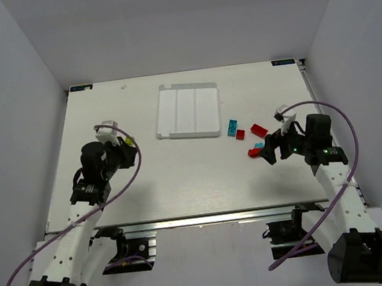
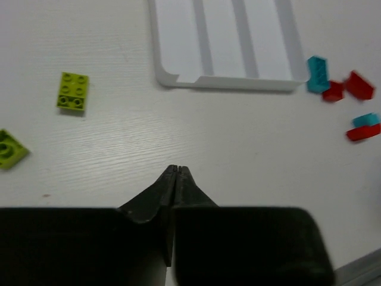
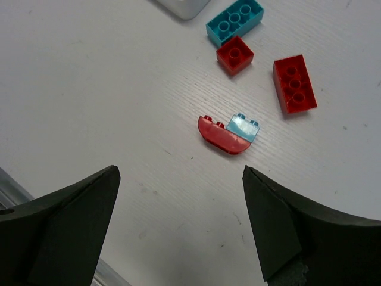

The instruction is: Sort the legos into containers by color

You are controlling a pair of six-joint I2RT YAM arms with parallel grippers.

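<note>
Your right claw [image 3: 180, 176], jaws wide apart, has the red-and-blue brick pair [image 3: 228, 132] just ahead, long side almost across the gap. The left claw [image 2: 176, 173], pinched together, sits well away.

Colourful legos [image 3: 294, 83] on an off-white worktop [image 1: 181, 178]
The legos are red, cyan and lime-green, all plain; the tray [image 1: 187, 110] is white throughout.

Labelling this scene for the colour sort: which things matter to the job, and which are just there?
Job: white tray; long red brick; small red brick; cyan brick; curved red piece; pale blue piece; yellow-green bricks.
Just there: table; purple cables.
</note>
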